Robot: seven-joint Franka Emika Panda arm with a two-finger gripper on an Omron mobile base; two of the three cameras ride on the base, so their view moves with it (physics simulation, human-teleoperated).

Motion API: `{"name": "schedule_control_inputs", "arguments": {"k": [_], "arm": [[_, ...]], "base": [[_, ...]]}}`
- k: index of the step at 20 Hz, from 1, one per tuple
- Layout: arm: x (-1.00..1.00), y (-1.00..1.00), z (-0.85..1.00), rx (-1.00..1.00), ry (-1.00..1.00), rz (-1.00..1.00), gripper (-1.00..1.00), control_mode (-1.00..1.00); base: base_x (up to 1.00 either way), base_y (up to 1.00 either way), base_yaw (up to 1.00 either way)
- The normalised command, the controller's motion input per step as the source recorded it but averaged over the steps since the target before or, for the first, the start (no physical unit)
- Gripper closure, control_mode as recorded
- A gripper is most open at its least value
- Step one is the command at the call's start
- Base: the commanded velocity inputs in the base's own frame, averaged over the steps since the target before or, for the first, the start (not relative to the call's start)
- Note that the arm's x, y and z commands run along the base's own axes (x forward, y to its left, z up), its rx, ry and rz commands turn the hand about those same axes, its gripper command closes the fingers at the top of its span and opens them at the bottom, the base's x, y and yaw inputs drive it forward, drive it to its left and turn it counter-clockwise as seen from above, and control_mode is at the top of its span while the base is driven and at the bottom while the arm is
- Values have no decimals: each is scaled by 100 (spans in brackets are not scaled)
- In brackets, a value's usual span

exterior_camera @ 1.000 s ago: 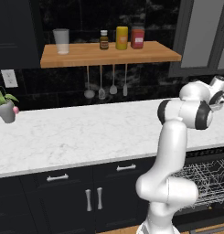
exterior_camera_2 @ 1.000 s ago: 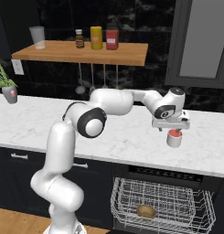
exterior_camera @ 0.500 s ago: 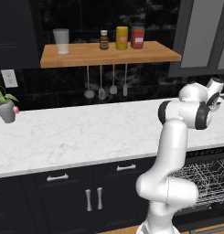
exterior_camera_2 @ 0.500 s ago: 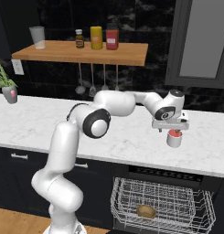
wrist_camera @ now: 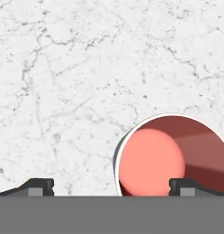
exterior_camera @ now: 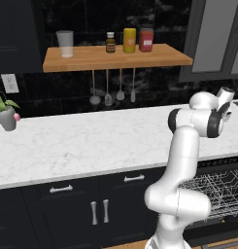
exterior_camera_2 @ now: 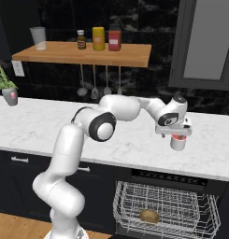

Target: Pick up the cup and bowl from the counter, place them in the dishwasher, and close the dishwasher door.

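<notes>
My tool (exterior_camera_2: pixel 177 136) hangs spread wide just above the cup (exterior_camera_2: pixel 178 143), which stands upright on the white marble worktop (exterior_camera_2: pixel 134 140). In the hand view the cup (wrist_camera: pixel 173 155) sits off-centre, its red-pink inside under my right finger tip (wrist_camera: pixel 184 186) while the left one (wrist_camera: pixel 38 186) is over bare marble. Since half a second ago my arm has barely shifted. The right base view shows a rounded brown item (exterior_camera_2: pixel 149 216) lying in the dishwasher (exterior_camera_2: pixel 162 210) rack below.
</notes>
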Motion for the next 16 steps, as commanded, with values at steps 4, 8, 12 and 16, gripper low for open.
{"name": "schedule_control_inputs", "arguments": {"k": [4, 8, 12, 16], "arm": [[14, -4, -17, 0, 0, 0, -100, -100], [17, -5, -21, 0, 0, 0, -100, -100], [11, -4, -21, 0, 0, 0, -100, -100], [1, 0, -12, 0, 0, 0, -100, -100]], "base": [[0, 0, 0], [0, 0, 0], [0, 0, 0], [0, 0, 0]]}}
